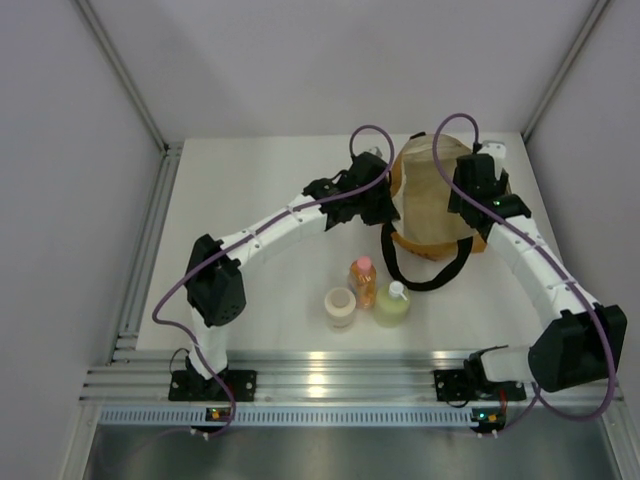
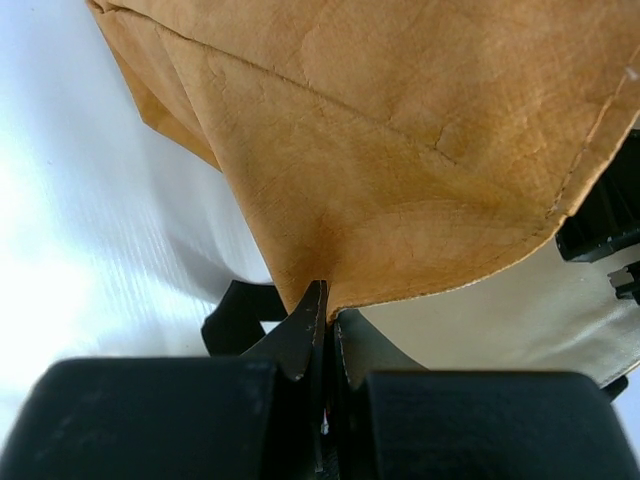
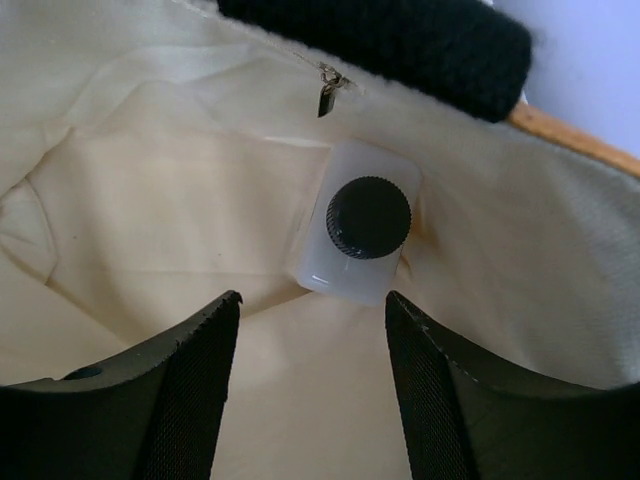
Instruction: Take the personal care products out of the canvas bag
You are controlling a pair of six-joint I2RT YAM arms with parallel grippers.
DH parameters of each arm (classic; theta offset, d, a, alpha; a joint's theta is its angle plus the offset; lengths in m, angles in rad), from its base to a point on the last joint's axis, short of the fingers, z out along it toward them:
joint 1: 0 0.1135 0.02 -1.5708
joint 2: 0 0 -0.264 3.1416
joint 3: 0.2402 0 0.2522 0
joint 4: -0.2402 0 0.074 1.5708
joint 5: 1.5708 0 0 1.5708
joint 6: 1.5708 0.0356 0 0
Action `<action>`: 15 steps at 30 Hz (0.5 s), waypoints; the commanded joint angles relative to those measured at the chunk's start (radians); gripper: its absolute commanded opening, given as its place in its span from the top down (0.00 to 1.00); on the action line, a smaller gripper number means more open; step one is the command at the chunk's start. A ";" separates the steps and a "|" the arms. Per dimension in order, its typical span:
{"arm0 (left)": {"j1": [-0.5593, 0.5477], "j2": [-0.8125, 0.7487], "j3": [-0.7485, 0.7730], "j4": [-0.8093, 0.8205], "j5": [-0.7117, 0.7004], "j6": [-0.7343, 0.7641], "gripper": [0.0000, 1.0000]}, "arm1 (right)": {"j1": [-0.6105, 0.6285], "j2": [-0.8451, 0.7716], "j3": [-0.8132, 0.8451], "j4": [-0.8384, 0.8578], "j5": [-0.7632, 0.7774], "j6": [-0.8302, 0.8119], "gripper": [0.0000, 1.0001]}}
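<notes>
Though hidden from above, a black-capped bottle (image 3: 355, 235) sits inside the canvas bag (image 1: 425, 200), seen between the spread fingers of the right gripper (image 3: 312, 300). The left gripper (image 2: 328, 320) pinches the bag's rim above a white table (image 1: 250, 170).

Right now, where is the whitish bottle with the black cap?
Right wrist view: the black-capped bottle sits inside the canvas bag, just beyond the open right gripper.
</notes>
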State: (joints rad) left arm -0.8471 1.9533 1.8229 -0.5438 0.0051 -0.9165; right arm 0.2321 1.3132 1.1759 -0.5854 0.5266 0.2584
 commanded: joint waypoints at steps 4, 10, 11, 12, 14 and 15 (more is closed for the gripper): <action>-0.001 -0.050 -0.024 0.018 -0.065 0.015 1.00 | -0.019 0.050 0.064 0.082 0.095 -0.097 0.40; -0.001 -0.051 -0.022 0.018 -0.089 0.010 1.00 | -0.030 0.069 -0.019 0.217 0.102 -0.228 0.39; -0.001 -0.053 -0.022 0.018 -0.091 0.010 1.00 | -0.034 0.072 -0.028 0.234 0.095 -0.240 0.39; -0.001 -0.050 -0.022 0.016 -0.093 0.008 1.00 | -0.043 0.080 -0.035 0.242 0.069 -0.237 0.38; -0.001 -0.047 -0.024 0.018 -0.094 0.010 1.00 | -0.068 0.095 -0.039 0.243 0.036 -0.234 0.37; -0.003 -0.047 -0.024 0.016 -0.094 0.011 1.00 | -0.073 0.110 -0.045 0.245 0.035 -0.235 0.37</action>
State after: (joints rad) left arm -0.8471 1.9472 1.8164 -0.5426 -0.0475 -0.9161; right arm 0.1993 1.3983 1.1381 -0.4366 0.5777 0.0601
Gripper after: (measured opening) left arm 0.026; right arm 0.628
